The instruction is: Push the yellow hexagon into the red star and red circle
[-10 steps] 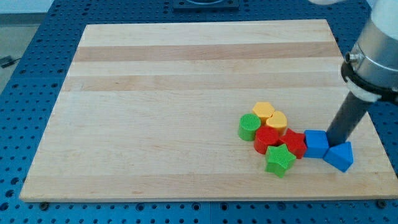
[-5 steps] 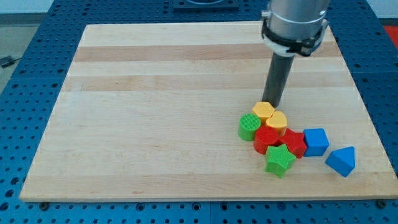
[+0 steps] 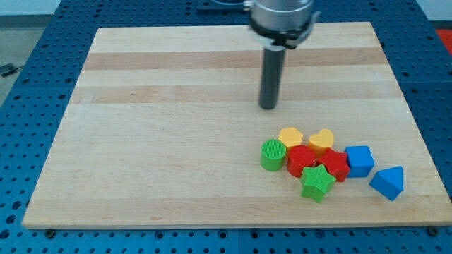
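The yellow hexagon (image 3: 290,136) lies at the top of a tight cluster at the board's lower right, touching the red block (image 3: 304,161) just below it. A second red block (image 3: 335,164) sits to the right of the first; which is the star and which the circle is hard to tell. My tip (image 3: 268,107) stands on bare board above and to the left of the hexagon, clear of all blocks.
A yellow heart (image 3: 322,140) sits right of the hexagon. A green cylinder (image 3: 272,154) is at the cluster's left, a green star (image 3: 317,183) at its bottom. A blue cube (image 3: 359,160) and blue triangular block (image 3: 388,182) lie further right, near the board's right edge (image 3: 417,134).
My tip swept from beside the blue blocks to the yellow blocks' top, then up and left. The yellow hexagon and green cylinder shifted down and left, the yellow heart slightly right.
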### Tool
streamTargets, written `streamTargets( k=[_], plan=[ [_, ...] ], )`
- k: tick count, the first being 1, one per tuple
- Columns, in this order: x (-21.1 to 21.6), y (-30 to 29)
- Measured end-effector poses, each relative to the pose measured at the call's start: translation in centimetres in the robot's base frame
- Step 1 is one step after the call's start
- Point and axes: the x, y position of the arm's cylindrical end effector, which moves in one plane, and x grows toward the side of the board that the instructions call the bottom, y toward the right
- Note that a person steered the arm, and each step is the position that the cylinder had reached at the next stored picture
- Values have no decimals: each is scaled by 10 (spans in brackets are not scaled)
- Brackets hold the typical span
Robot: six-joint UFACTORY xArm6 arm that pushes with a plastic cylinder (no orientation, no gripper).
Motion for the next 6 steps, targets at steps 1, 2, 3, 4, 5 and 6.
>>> streamTargets(
  k=[1, 2, 3, 4, 5, 6],
  plan=[
    [28, -23],
    [37, -15],
    [46, 11],
    [63, 35],
    [69, 64],
    [69, 79]
  ],
)
